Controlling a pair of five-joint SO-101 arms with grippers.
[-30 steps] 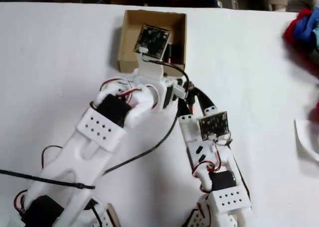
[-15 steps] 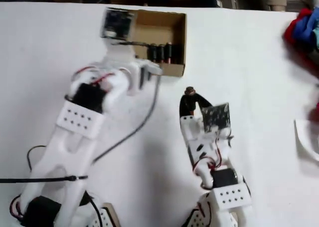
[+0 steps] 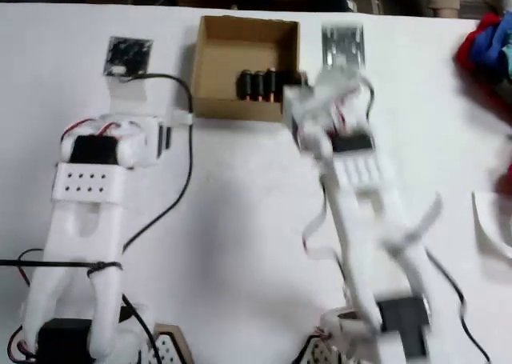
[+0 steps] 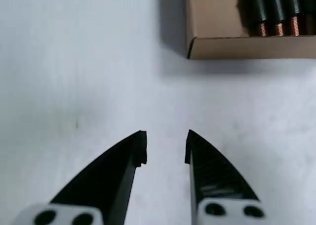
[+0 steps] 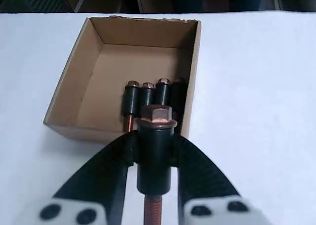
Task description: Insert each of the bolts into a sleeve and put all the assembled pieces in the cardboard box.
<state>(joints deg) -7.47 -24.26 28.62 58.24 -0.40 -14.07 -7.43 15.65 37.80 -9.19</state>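
Note:
The cardboard box [image 3: 216,60] stands at the back centre of the table, with several assembled bolt-and-sleeve pieces [image 3: 260,85] lying side by side along its near right wall. My right gripper [image 5: 154,142] is shut on another assembled piece [image 5: 154,158], a copper bolt in a black sleeve held upright just short of the box [image 5: 74,86]. In the high view the right arm [image 3: 344,148] is blurred beside the box's right wall. My left gripper [image 4: 165,145] hangs open and empty over bare table, left of the box corner [image 4: 217,46].
The left arm [image 3: 88,180] stretches along the left side, with a black cable [image 3: 180,192] looping beside it. A pile of red and blue cloth [image 3: 486,40] and a white object [image 3: 492,224] lie at the right edge.
The left arm swung left, away from the box. The right arm rose from mid-table and carried its piece to the box's right side.

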